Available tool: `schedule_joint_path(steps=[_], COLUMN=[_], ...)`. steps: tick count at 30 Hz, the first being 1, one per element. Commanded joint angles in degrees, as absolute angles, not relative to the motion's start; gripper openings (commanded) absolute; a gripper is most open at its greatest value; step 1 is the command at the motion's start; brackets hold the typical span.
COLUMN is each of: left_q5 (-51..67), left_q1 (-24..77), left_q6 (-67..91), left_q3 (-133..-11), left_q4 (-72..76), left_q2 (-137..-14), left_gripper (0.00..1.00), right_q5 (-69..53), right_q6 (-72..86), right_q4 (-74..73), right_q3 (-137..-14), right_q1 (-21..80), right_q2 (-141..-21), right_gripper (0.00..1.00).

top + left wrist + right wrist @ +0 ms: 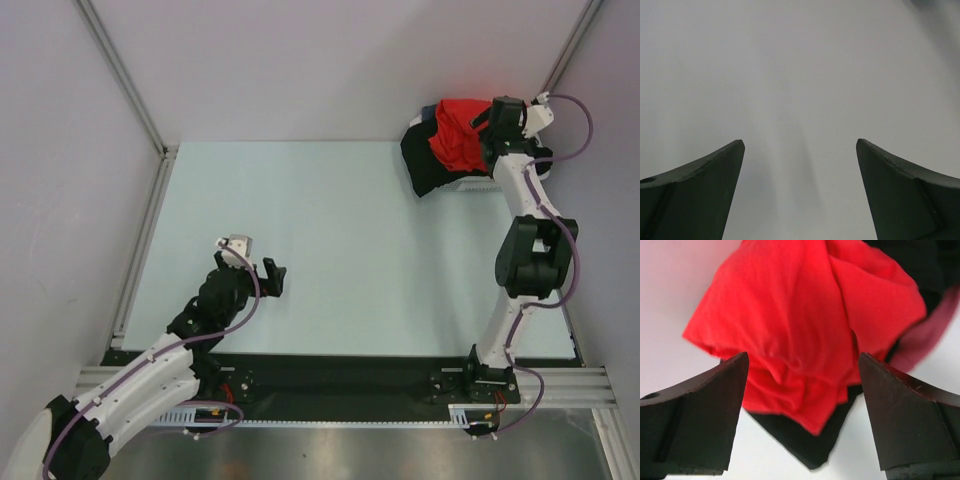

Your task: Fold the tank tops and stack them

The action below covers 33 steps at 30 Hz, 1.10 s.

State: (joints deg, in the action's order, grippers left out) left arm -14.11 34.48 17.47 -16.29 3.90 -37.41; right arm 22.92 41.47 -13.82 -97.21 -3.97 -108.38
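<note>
The red tank top (455, 132) lies bunched on top of the black tank top (422, 162) at the back right, both draped over a white basket. In the right wrist view the red tank top (805, 325) fills the upper frame, and a corner of the black tank top (807, 440) hangs below it. My right gripper (484, 120) (802, 360) is open, its fingers wide apart just in front of the red fabric and holding nothing. My left gripper (266, 277) (800, 142) is open over the bare table at the near left, far from the garments.
The white basket (474, 185) stands in the back right corner, mostly covered by the garments. Grey walls with metal frame rails (140, 260) enclose the pale table (330, 250) on the left, back and right. A black strip runs along the near edge by the arm bases.
</note>
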Motion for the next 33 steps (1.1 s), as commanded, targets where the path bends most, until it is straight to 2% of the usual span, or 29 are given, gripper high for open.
schedule_joint_path(steps=[1,5,6,7,8,10,11,12,15,18,21,23,26,29,33], left_q5=[-12.9,-13.0,-12.9,-13.0,-13.1,-13.1,-13.1,-13.0,-13.3,-13.3,-13.3,-14.1,-15.2,-16.7,-19.6], left_q1=[34.3,34.3,34.3,34.3,34.3,34.3,34.3,34.3,34.3,34.3,34.3,34.3,34.4,34.4,34.4], left_q6=[17.3,17.3,17.4,17.4,17.4,17.4,17.4,17.3,17.4,17.3,17.4,17.4,17.6,18.0,18.8], left_q3=[-19.0,-19.2,-19.2,-19.2,-19.2,-19.4,-19.5,-19.5,-19.5,-19.5,-19.5,-19.4,-19.4,-19.2,-18.5], left_q4=[5.7,5.8,5.8,5.9,5.8,5.8,5.8,5.7,5.5,5.4,5.4,4.9,4.3,3.5,2.1], left_q2=[-38.1,-38.6,-38.7,-38.8,-38.9,-39.2,-39.4,-39.5,-39.3,-38.9,-38.5,-38.1,-37.0,-35.3,-32.1], left_gripper=[1.00,1.00,1.00,1.00,1.00,1.00,1.00,1.00,1.00,1.00,1.00,1.00,1.00,1.00,1.00], right_q5=[26.1,26.2,26.1,25.4,24.3,21.5,23.0,24.1,27.7,25.7,19.0,10.3,10.0,11.6,12.7], right_q6=[43.3,44.1,44.5,44.6,44.6,44.1,43.4,42.1,34.8,26.8,20.1,16.2,8.6,7.9,11.8], right_q4=[-18.7,-24.3,-25.3,-27.5,-28.1,-27.3,-26.4,-24.8,-18.7,-17.3,-16.0,-14.2,-14.5,-11.7,-6.4], right_q3=[-106.7,-120.0,-124.3,-126.2,-127.7,-128.5,-127.5,-126.2,-122.3,-123.4,-122.3,-119.6,-115.3,-109.6,-99.7], right_q1=[-4.0,-3.8,-3.7,-3.6,-3.6,-2.9,-2.2,-0.4,5.1,9.7,17.2,23.4,32.6,34.6,29.7], right_q2=[-116.1,-125.7,-127.6,-129.0,-129.9,-129.6,-128.1,-124.3,-114.9,-109.0,-101.4,-96.3,-90.5,-83.6,-78.1], right_gripper=[0.95,0.92,0.88,0.79,0.57,0.29,0.08,0.00,0.00,0.00,0.00,0.00,0.00,0.00,0.00])
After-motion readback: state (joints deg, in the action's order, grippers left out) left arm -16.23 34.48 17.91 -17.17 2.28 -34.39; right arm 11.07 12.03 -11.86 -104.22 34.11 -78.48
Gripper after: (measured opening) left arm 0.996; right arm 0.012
